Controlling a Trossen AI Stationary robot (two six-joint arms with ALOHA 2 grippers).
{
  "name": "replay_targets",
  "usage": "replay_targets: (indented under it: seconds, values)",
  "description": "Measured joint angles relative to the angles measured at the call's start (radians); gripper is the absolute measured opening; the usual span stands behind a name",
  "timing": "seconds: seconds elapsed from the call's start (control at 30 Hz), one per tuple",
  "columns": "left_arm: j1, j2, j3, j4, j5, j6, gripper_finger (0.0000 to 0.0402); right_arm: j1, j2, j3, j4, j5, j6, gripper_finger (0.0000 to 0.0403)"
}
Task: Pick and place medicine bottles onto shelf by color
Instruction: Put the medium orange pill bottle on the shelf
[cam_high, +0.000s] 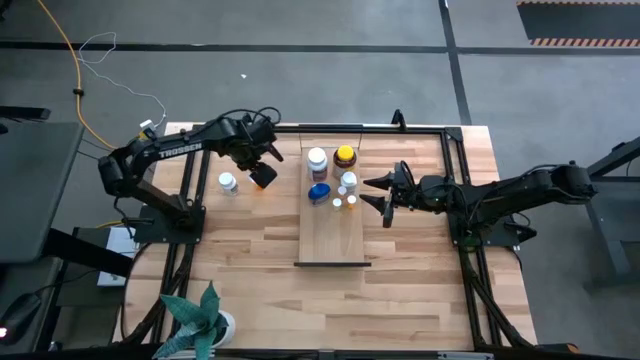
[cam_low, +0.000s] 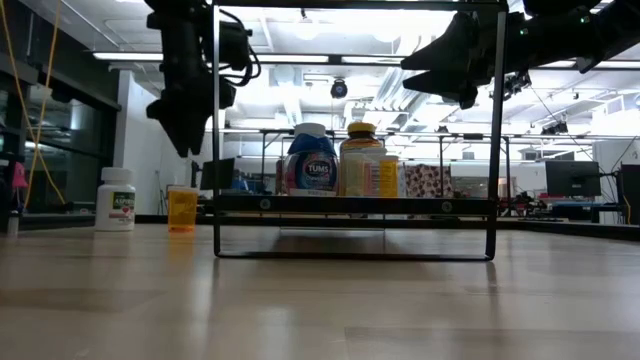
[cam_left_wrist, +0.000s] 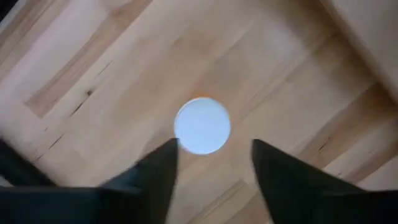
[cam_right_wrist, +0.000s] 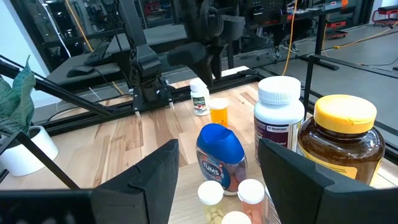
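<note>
hovering over round white-capped orange bottle (cam_left_wrist: 202, 125), left gripper (cam_left_wrist: 214, 163) jaws seemingly parted.

Between the two dark, parted fingers of the right pincer (cam_right_wrist: 217, 180), a blue-capped bottle (cam_right_wrist: 219, 154) is seen, with three tiny white-capped orange bottles (cam_right_wrist: 210, 198) clustered just in front of it. Beside it a white bottle (cam_right_wrist: 278, 118) and an amber bottle with a yellow cap (cam_right_wrist: 341, 140) are stood. Farther off on the worktop (cam_right_wrist: 124, 140), a small white bottle (cam_right_wrist: 199, 98) and a small orange bottle (cam_right_wrist: 219, 113) are found beneath the other arm (cam_right_wrist: 205, 28).
</note>
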Motion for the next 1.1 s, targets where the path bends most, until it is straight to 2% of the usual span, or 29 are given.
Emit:
replay_targets:
  seconds: [0.17,0.2,0.33,0.43,0.6,0.93,1.1]
  values:
    - [0.0,0.0,-0.066,0.004,-0.011,-0.004,0.0038,0.0,0.0,0.0,0.0,0.0,0.0,0.0211]
    - [0.004,0.0,-0.091,0.004,-0.013,-0.011,0.002,0.0,0.0,0.0,0.0,0.0,0.0,0.0211]
    - [0.033,0.0,-0.175,0.036,-0.016,-0.005,0.0009,0.0,0.0,0.0,0.0,0.0,0.0,0.0211]
    - [0.05,-0.007,-0.202,0.123,0.027,-0.003,0.0003,0.0,0.0,0.0,0.0,0.0,0.0,0.0211]
    - [0.049,-0.007,-0.193,0.181,0.047,0.014,0.0001,0.0,0.0,0.0,0.0,0.0,0.0,0.0211]
    - [0.049,-0.012,-0.117,0.17,0.044,0.023,0.0,0.0,0.0,0.0,0.0,0.0,0.0,0.0211]
    - [0.038,0.034,-0.104,0.152,0.034,0.008,0.0,0.0,0.0,0.0,0.0,0.0,0.0,0.0211]
